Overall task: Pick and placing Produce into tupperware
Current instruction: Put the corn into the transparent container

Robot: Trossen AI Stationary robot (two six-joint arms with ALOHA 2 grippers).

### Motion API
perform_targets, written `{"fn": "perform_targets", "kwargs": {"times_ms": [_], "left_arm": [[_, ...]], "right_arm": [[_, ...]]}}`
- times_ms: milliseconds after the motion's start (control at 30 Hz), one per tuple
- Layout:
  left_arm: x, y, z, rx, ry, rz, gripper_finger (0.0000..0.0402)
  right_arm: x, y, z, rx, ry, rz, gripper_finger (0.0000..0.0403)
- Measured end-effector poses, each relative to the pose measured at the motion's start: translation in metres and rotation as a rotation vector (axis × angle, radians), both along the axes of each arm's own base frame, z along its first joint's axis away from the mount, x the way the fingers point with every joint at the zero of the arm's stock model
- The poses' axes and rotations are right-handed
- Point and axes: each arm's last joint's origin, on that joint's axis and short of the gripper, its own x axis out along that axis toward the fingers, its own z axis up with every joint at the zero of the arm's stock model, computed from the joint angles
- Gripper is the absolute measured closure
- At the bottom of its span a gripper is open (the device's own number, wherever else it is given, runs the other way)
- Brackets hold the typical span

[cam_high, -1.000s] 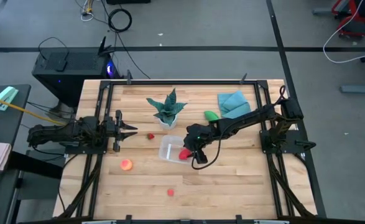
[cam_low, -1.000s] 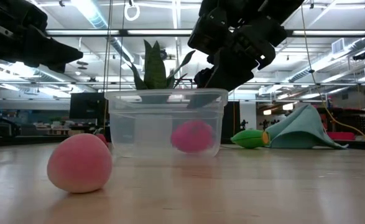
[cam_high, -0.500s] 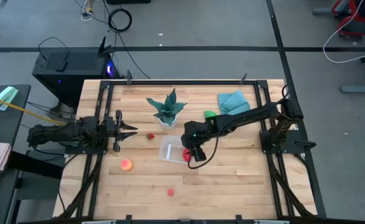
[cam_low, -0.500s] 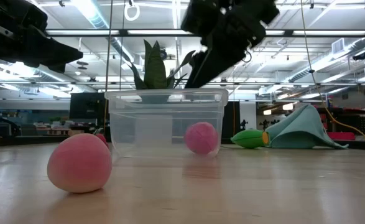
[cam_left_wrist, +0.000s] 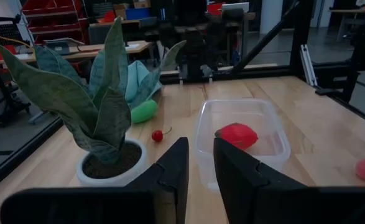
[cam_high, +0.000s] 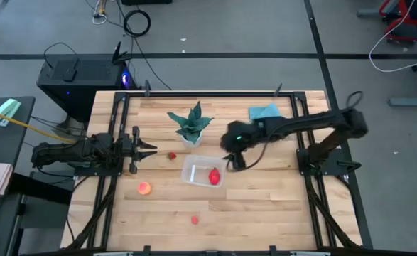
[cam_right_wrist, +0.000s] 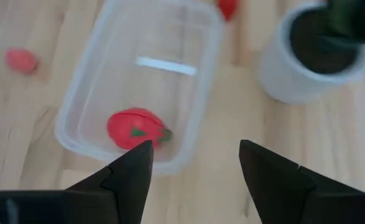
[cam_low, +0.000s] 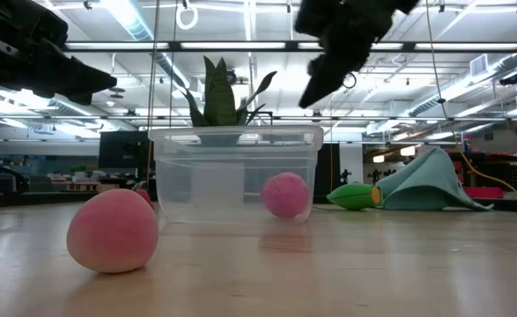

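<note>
While right arm hangs above table just beside tub (cam_high: 202,171), we read right gripper (cam_right_wrist: 194,163) as spread wide, empty. Tub holds one red piece (cam_high: 214,175). Green oval (cam_low: 353,195) lies next to blue cloth (cam_high: 264,112), right arm side, long axis roughly across table; likely next pick. Left gripper (cam_left_wrist: 199,163) parked at left edge, fingers slightly apart. Orange ball (cam_high: 144,188), small red bits (cam_high: 172,155) nearer left arm.

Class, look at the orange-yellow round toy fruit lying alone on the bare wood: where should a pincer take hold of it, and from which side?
Grip the orange-yellow round fruit across its widest middle, coming straight down from above. It is ball-shaped and sits alone on the table, so probably any finger direction would do.
</note>
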Motion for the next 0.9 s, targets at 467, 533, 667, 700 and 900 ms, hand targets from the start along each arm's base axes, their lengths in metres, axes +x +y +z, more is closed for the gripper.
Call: {"fn": "perform_targets", "kwargs": {"times_ms": [467,533,667,700,900], "left_arm": [[0.000,0.000,0.000,0.000,-0.004,0.000,0.0321],[0.000,0.000,0.000,0.000,-0.004,0.000,0.0320],[0.000,0.000,0.000,0.000,-0.004,0.000,0.0315],[0.000,0.000,0.000,0.000,-0.004,0.000,0.0314],[0.000,0.000,0.000,0.000,-0.004,0.000,0.0317]], "right_arm": [[-0.104,-0.012,-0.060,0.159,-0.281,-0.225,0.0167],[-0.112,-0.011,-0.072,0.177,-0.292,-0.248,0.0167],[-0.119,-0.012,-0.085,0.177,-0.348,-0.295,0.0167],[-0.119,-0.012,-0.088,0.169,-0.357,-0.305,0.0167],[-0.117,-0.014,-0.092,0.117,-0.398,-0.324,0.0167]]}}
